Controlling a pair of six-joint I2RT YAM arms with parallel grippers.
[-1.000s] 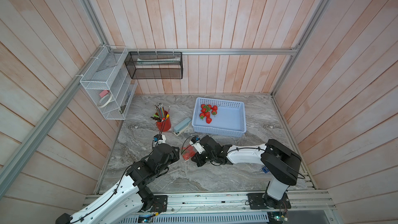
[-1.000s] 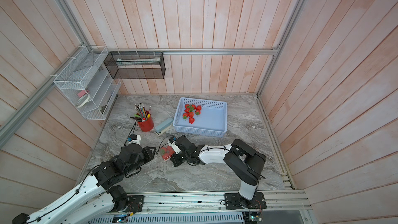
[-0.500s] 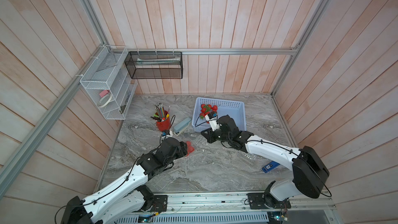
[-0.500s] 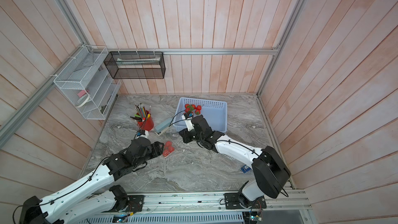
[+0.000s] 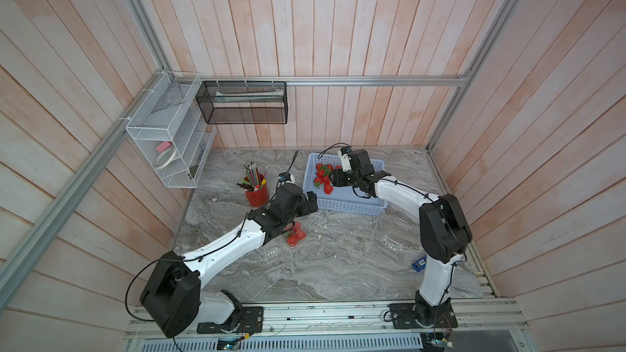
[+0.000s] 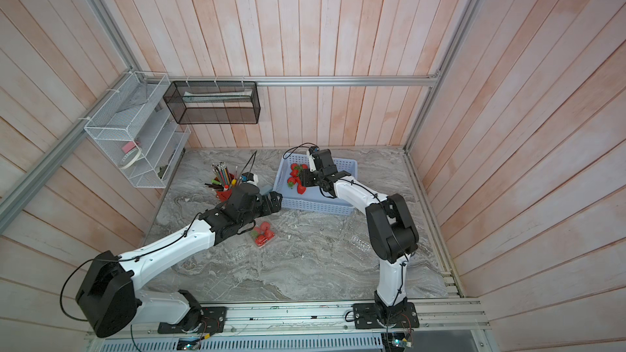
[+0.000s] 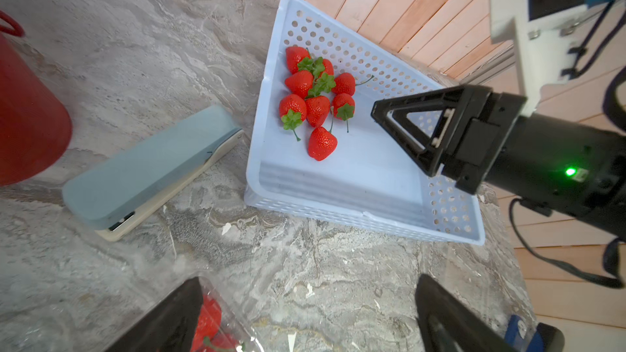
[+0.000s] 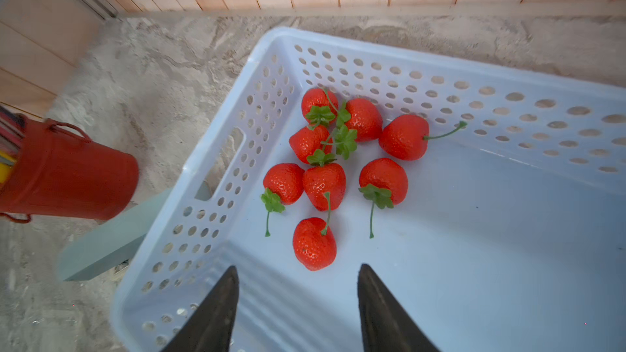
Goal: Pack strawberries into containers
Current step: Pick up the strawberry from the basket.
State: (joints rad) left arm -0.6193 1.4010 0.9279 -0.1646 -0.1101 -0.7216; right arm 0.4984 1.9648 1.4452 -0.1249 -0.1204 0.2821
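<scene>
Several red strawberries [image 8: 324,184] lie bunched in a corner of the light-blue perforated basket [image 5: 349,206]. My right gripper [image 8: 298,268] hangs over the basket floor, open and holding nothing. The nearest berry [image 8: 314,244] lies just beyond its tips. My left gripper [image 7: 310,281] is wide open over bare marble, near the basket's front left corner [image 6: 276,202]. One clear container [image 5: 294,237] holding a few strawberries sits on the table beside the left arm's wrist; its edge shows behind one left finger [image 7: 183,313]. Two empty clear containers [image 5: 391,244] [image 5: 271,254] lie on the marble.
A red pencil cup [image 5: 257,195] stands left of the basket, with a grey-blue stapler [image 7: 149,171] between them. A small blue object [image 5: 419,263] lies by the right arm's base. A white wire shelf [image 5: 162,137] and a black mesh bin [image 5: 242,107] hang on the walls.
Both grippers have opened and left the filled container at the front middle. The right arm has swung back over the basket, and the left gripper has moved toward the basket's corner.
</scene>
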